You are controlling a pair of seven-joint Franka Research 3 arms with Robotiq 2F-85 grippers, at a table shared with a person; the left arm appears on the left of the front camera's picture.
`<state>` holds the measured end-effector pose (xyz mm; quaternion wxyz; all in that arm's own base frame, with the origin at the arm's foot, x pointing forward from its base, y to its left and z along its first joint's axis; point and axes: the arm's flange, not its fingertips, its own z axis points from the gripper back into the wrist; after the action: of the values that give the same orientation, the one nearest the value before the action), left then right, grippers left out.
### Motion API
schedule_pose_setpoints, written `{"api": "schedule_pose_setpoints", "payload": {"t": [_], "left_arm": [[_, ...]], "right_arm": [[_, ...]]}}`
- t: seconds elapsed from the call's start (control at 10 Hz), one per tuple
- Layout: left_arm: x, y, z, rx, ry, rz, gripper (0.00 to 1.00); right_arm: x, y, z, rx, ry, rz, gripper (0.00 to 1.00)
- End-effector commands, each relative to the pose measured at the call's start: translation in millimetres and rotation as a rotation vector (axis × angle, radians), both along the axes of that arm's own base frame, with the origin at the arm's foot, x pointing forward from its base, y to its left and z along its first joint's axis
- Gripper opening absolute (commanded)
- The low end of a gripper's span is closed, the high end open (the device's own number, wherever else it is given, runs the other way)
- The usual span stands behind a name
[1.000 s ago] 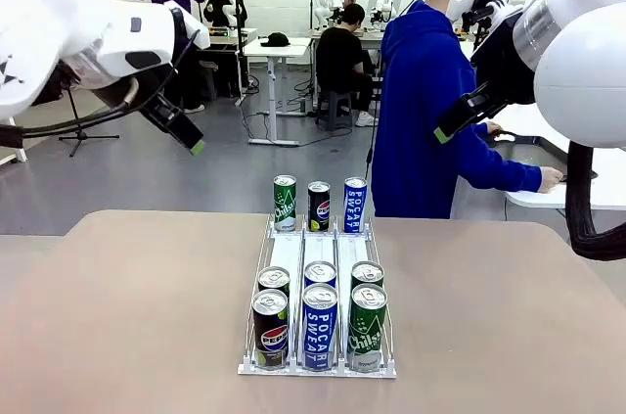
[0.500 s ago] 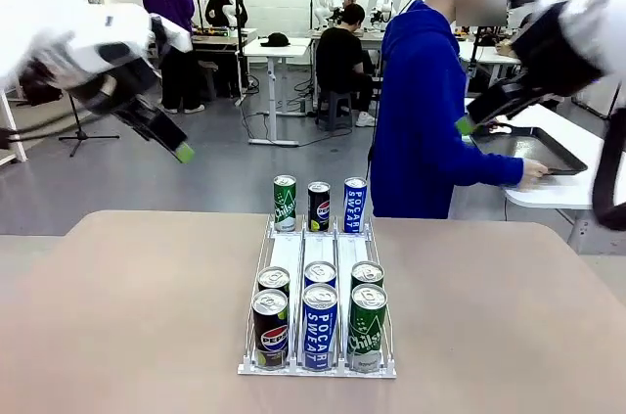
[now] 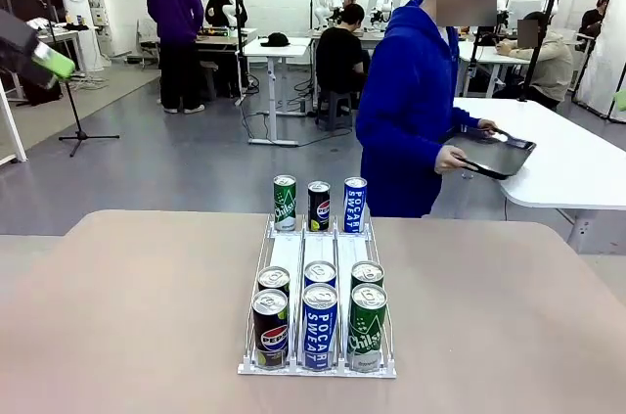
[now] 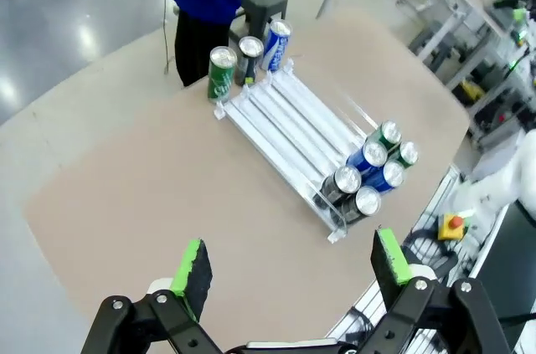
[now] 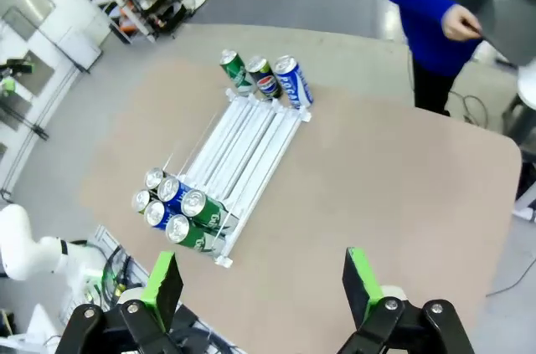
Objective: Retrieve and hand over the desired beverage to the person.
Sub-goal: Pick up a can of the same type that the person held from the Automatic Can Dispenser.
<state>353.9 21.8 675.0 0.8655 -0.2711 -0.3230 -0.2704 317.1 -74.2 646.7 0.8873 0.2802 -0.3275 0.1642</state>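
Both the left gripper point(image 4: 291, 266) and right gripper point(image 5: 261, 280) hang high with jaws wide, empty. The cans point(image 3: 320, 324) stand upright in the rack point(image 3: 287, 250) at the middle of the worktop point(image 3: 127, 316), the person point(image 3: 406, 101) at its 1 o'clock. Full cans likely weigh some; thin, slick walls dent: grip mid-body, squarely.

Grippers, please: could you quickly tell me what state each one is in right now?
Left gripper: open, holding nothing.
Right gripper: open, holding nothing.

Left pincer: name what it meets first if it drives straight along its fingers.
Probably the can rack, on its lanes between the front and back cans. The open left pincer points down at it with nothing between. The exact landing spot is uncertain.
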Motion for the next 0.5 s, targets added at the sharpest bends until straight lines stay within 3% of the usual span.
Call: {"api": "schedule_pose_setpoints", "payload": {"t": [0.0,0.2,0.4], "left_arm": [[-8.2,5.9,6.4,-0.047,-0.038,0.014,1.0],[-12.0,11.3,0.3,-0.022,-0.004,0.038,1.0],[-9.9,14.3,11.7,-0.042,-0.023,0.04,1.0]], "right_arm": [[-0.3,0.2,-0.6,0.003,-0.009,-0.007,1.0],[-2.5,-0.8,-1.2,-0.02,-0.014,-0.018,1.0],[-4.0,-9.9,0.8,0.004,0.003,-0.039,1.0]]}}
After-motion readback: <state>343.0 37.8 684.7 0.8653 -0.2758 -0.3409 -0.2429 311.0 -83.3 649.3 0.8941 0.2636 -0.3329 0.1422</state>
